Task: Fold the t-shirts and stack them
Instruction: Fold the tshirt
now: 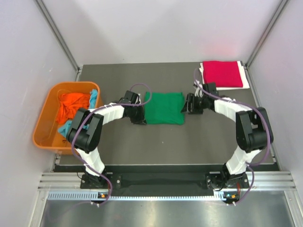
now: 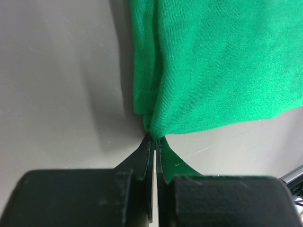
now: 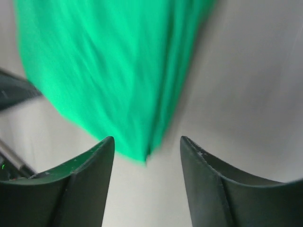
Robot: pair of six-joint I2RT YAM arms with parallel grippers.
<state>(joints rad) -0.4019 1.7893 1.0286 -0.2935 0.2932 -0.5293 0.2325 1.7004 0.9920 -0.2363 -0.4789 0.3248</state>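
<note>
Left gripper (image 2: pixel 154 142): fingers pressed together, pinching a corner of the green t-shirt (image 2: pixel 222 61). The cloth bunches into a point right at the fingertips. From there the shirt spreads ahead of the gripper and off to its right, with a stitched hem edge running straight ahead. Bare grey desk (image 2: pixel 61 85) lies to the gripper's left.

Right gripper (image 3: pixel 147 151): fingers spread wide, nothing held. The opposite edge of the green shirt lies just ahead of it, a corner of the cloth reaching into the gap and sitting closer to the left finger. This view is blurred, so I cannot tell whether the cloth touches either finger. There is bare desk ahead and to the right.

Overhead view: the green shirt lies folded flat as a rough rectangle between the two grippers, one at each side edge.

Red t-shirt (image 1: pixel 221 74): folded, well beyond the right gripper at the far corner of the desk, on a white cloth (image 1: pixel 245 78).

Orange tub (image 1: pixel 45 123): well apart from the left gripper on its outer side, on the desk at its left edge. It holds a crumpled orange t-shirt (image 1: pixel 73 105) and a light blue t-shirt (image 1: pixel 93 97).
</note>
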